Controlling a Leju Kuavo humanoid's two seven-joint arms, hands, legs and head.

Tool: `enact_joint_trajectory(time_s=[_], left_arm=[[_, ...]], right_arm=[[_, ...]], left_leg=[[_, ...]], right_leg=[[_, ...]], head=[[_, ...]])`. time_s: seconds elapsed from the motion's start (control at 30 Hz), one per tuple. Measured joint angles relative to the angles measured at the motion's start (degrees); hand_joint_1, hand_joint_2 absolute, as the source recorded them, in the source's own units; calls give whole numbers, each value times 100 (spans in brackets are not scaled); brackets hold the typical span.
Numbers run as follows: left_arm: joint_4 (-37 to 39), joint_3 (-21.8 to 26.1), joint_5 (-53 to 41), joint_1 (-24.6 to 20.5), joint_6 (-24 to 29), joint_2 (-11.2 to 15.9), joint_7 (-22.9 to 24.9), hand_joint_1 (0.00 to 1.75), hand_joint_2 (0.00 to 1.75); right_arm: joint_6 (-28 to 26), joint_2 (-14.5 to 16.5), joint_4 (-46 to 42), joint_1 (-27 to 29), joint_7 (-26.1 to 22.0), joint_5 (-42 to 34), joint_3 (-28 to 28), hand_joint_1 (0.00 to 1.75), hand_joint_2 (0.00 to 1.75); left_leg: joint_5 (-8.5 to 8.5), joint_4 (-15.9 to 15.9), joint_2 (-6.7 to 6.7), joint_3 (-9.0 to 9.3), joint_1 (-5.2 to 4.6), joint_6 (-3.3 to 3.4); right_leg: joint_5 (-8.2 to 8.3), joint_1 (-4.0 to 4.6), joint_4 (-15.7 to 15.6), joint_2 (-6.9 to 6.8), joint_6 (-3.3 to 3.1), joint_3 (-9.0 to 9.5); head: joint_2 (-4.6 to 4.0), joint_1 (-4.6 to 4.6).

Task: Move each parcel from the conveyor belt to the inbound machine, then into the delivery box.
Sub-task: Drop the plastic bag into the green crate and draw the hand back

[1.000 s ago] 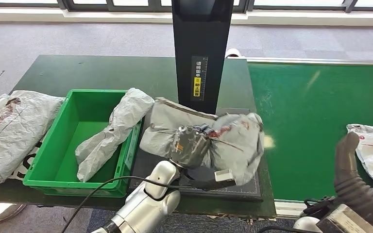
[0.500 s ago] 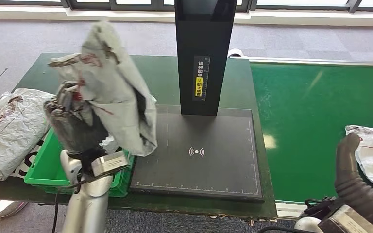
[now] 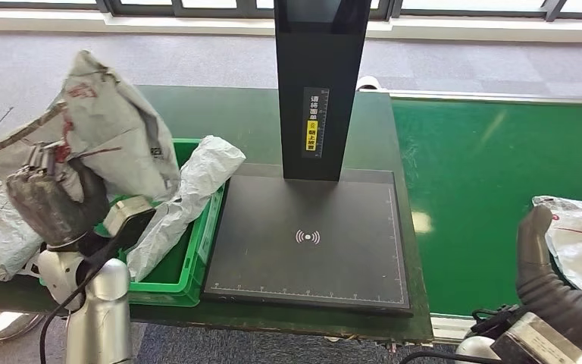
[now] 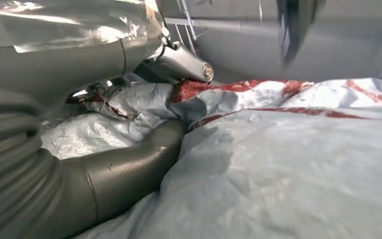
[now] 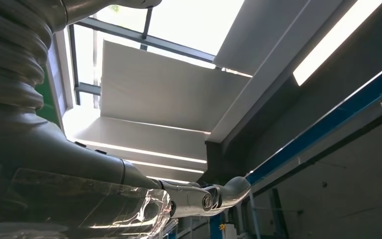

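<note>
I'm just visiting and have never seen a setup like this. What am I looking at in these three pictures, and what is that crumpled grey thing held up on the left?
It is a humanoid robot sorting parcels. The wide picture is from its head; the other two come from cameras at its wrists. The left robot hand holds a grey parcel raised above a green box, where another parcel already lies. The black scanner pad with its pillar is the inbound machine. The green conveyor belt carries one more parcel. The right robot hand points up towards the ceiling, holding nothing.

Silver left arm [image 3: 98, 322] with black cable, dark grey left hand [image 3: 53, 205] seemingly film-wrapped, ribbed grey cover.
</note>
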Motion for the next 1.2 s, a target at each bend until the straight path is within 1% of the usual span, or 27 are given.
enact_joint_trajectory(time_s=[0.07,0.1,0.13,0.23,0.3,0.43,0.53,0.67,0.83,1.1,1.17,1.2], left_arm=[[610,48,-1184,-149,-9,-31,934,175,175],[939,59,-1601,-221,-13,-39,1310,175,175],[1261,70,-1827,-304,-15,-41,1586,175,175],[2141,129,-1996,-570,-12,-16,2133,175,175],[2537,187,-1997,-665,-10,14,2263,175,175],[3113,246,-2009,-776,-5,74,2411,2,175],[3407,274,-2012,-861,-3,122,2509,0,175],[3558,326,-2000,-935,-2,151,2490,0,0],[3374,501,-1824,-905,2,108,2085,0,0],[3158,679,-1758,-883,3,49,1927,0,0],[3061,744,-1564,-869,3,19,1690,0,0],[2965,793,-1341,-852,3,3,1467,0,0]], right_arm=[[0,0,0,0,-1,4,7,0,175],[0,0,0,0,0,3,9,0,175],[0,0,0,1,0,2,13,0,175],[0,0,0,1,-1,-8,23,0,175],[0,0,0,2,-1,-15,25,0,175],[0,-1,0,2,-1,-45,25,0,175],[0,-2,1,1,-1,-92,25,0,175],[0,-2,2,1,-1,-105,25,0,175],[0,-2,28,-2,2,-91,25,0,175],[0,-2,86,-9,2,-80,25,0,175],[0,-2,107,-12,1,-45,24,0,175],[0,-2,141,-17,1,-6,14,0,175]], left_leg=[[0,0,-3,0,-1,0],[1,0,0,0,-1,-1],[1,0,3,0,-2,-1],[2,0,9,0,-3,-2],[1,0,9,0,-3,-2],[1,0,7,-2,-3,-3],[0,0,7,-3,-2,-3],[0,0,6,-1,-3,-3],[1,0,7,-1,-2,-3],[1,0,5,-2,-2,-3],[1,0,5,-5,-2,-3],[1,0,6,-6,-2,-3]], right_leg=[[2,0,0,-4,0,2],[5,-1,0,-2,0,1],[7,-1,0,1,0,-2],[10,-2,0,9,-1,-3],[9,-2,0,10,-1,-5],[8,-1,1,9,-1,-6],[6,-1,1,9,-2,-5],[5,-1,1,7,-2,-2],[6,-1,1,7,-2,-3],[6,-1,2,6,-2,-2],[6,-1,2,6,-2,-3],[6,0,2,7,-2,-4]], head=[[0,1],[0,1],[0,1],[0,1],[0,1],[0,1],[0,0],[0,2],[0,2],[0,2],[0,2],[0,2]])
